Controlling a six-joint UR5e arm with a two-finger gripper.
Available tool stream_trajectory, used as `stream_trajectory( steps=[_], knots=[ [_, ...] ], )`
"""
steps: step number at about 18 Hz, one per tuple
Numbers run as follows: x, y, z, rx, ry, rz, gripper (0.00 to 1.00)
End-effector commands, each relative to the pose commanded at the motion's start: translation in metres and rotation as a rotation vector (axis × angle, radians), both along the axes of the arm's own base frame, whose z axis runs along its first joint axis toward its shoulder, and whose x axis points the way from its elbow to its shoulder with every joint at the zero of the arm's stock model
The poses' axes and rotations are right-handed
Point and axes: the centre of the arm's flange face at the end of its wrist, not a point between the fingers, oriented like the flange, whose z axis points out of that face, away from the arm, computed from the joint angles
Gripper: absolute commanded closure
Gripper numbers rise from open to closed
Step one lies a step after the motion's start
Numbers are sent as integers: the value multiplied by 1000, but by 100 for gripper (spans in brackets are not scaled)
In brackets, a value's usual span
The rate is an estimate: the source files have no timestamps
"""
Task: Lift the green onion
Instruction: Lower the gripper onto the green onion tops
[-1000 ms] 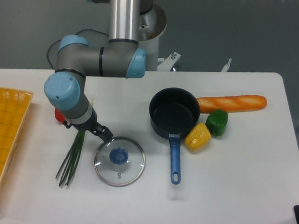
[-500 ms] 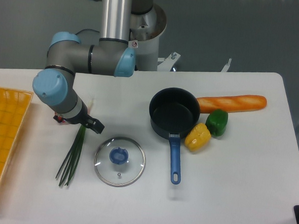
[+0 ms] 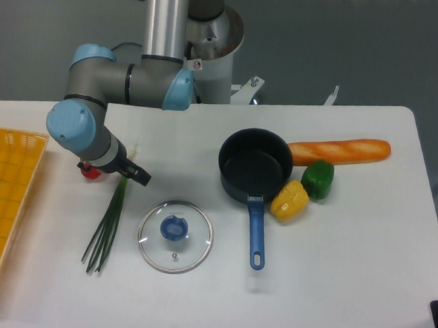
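The green onion (image 3: 108,223) lies on the white table left of the glass lid, dark stalks fanning toward the front, pale end (image 3: 134,150) pointing to the back. My gripper (image 3: 134,174) hangs over the upper part of the stalks, just in front of the pale end. Both dark fingers show from under the grey and blue wrist (image 3: 76,125), and the jaws are wide open. The onion rests flat on the table.
A glass lid with a blue knob (image 3: 175,235) lies right of the onion. A dark pan with a blue handle (image 3: 255,165), a yellow pepper (image 3: 290,200), a green bell pepper (image 3: 318,178) and a baguette (image 3: 340,150) are on the right. A yellow basket (image 3: 1,195) stands at the left edge. A small red thing (image 3: 90,173) sits by the wrist.
The arm has swung left and toward the back, away from the lid, so the gripper now stands nearer the onion's pale end. The onion has not moved.
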Motion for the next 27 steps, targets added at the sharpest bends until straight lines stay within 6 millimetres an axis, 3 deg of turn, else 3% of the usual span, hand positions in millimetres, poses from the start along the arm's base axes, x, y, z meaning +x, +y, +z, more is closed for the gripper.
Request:
stream_trajectory(
  steps=[8, 14, 19, 27],
  knots=[
    [17, -21, -16, -65, 5, -33, 0],
    [28, -21, -13, -65, 12, -51, 0],
    [42, -29, -25, -97, 13, -71, 0],
    [50, -29, -26, -98, 22, -63, 0]
  ],
)
